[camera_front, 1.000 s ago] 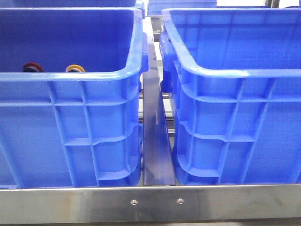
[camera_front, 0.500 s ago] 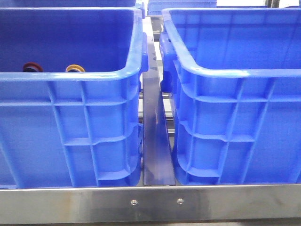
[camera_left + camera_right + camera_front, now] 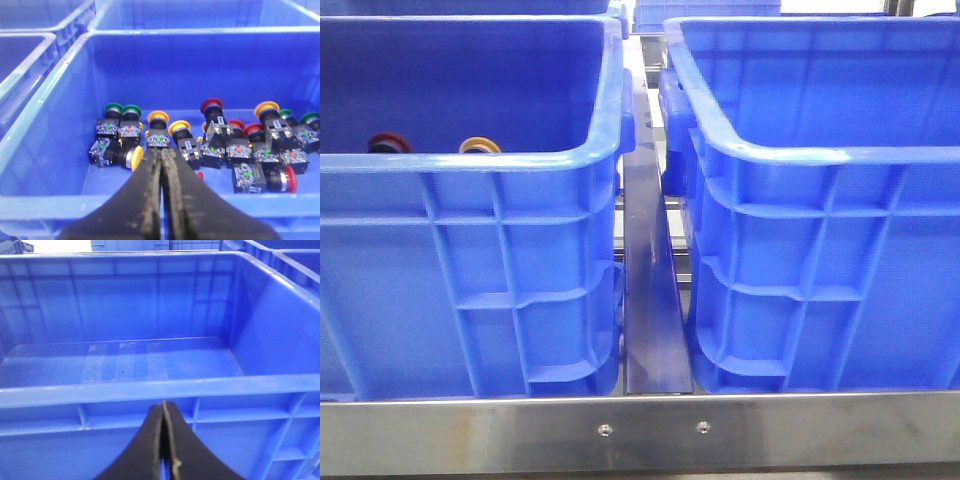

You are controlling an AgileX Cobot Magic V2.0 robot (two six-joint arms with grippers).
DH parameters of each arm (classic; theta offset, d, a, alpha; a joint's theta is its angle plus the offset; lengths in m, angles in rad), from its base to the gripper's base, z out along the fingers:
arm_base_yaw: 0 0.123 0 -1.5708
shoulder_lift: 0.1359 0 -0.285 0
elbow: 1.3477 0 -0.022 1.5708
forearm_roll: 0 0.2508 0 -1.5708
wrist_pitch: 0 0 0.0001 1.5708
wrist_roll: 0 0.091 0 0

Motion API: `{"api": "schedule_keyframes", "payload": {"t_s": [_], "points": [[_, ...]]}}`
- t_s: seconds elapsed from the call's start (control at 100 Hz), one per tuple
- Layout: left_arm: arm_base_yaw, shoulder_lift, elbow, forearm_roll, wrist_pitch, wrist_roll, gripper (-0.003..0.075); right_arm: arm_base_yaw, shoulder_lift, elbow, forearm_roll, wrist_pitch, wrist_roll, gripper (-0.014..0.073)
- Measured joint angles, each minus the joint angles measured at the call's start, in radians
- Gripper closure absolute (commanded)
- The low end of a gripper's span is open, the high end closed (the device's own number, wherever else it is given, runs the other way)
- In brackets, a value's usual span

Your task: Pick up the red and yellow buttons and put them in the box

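In the front view, the left blue crate [image 3: 520, 250] shows a dark red cap [image 3: 388, 142] and a yellow cap [image 3: 478, 146] just above its near rim. The right blue box [image 3: 820, 250] looks empty. No gripper shows in the front view. In the left wrist view my left gripper [image 3: 161, 152] is shut and empty, held over the near rim of the crate [image 3: 150, 75]. That crate holds several push buttons, among them a red one [image 3: 211, 105] and a yellow one [image 3: 158, 116]. My right gripper [image 3: 163, 405] is shut and empty, outside the near wall of the empty box [image 3: 125, 390].
Green-capped buttons [image 3: 114, 108] stand among the red and yellow ones. A steel rail [image 3: 650, 300] runs between the two crates and a steel bar [image 3: 640, 430] crosses the front. More blue crates [image 3: 30, 60] stand beside and behind.
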Motion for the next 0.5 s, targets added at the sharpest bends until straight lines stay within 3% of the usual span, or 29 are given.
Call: {"api": "schedule_keyframes", "payload": {"t_s": [0.34, 0.42, 0.5], "points": [[0.0, 0.312, -0.182, 0.0, 0.137, 0.0, 0.0718, 0.0, 0.0, 0.0, 0.0, 0.0, 0.0, 0.0688], [0.0, 0.389, -0.221, 0.0, 0.146, 0.0, 0.0617, 0.0, 0.0, 0.0, 0.0, 0.0, 0.0, 0.0688], [0.0, 0.471, -0.259, -0.008, 0.146, 0.0, 0.0423, 0.0, 0.0, 0.0, 0.0, 0.0, 0.0, 0.0688]]}}
